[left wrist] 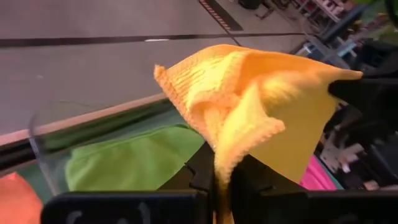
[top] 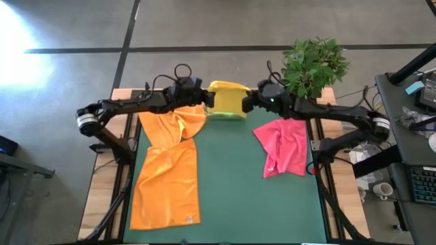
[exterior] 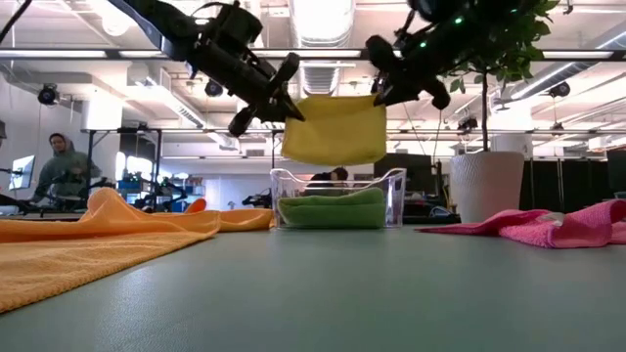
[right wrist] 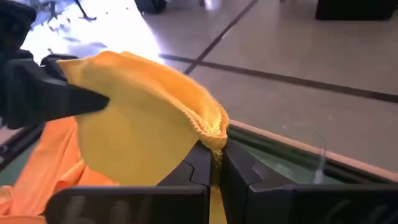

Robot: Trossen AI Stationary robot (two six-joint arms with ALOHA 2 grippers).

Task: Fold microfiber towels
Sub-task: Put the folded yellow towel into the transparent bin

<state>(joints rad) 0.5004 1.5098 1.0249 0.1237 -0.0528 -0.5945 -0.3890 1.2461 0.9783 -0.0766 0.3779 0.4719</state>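
A folded yellow towel (exterior: 335,129) hangs in the air between my two grippers, above a clear plastic tray (exterior: 396,186) at the table's far edge. A lime green towel (exterior: 331,210) lies folded in that tray. My left gripper (exterior: 291,110) is shut on the yellow towel's left upper corner. My right gripper (exterior: 381,93) is shut on its right upper corner. From above, the yellow towel (top: 228,99) covers most of the tray. Orange cloth (top: 167,170) lies spread on the table's left side, and a hot pink towel (top: 283,146) lies crumpled on the right. My left gripper pinches the yellow towel's left upper corner (left wrist: 233,146) between its two fingers, with the hemmed edge bunched in several layers. The fingers come slanting down from the table's left. The towel hangs below, clear of the tray. My right gripper pinches the right upper corner (right wrist: 214,134) between its two fingers, at a folded, hemmed edge. It comes slanting down from the table's right. The towel's top edge spans across to the other gripper (right wrist: 56,93) with a slight sag.
A potted plant (top: 313,64) in a white pot (exterior: 486,186) stands at the far right corner. The green table top (top: 231,190) is bare between the orange and pink cloths. A person (exterior: 61,166) stands in the room beyond the table.
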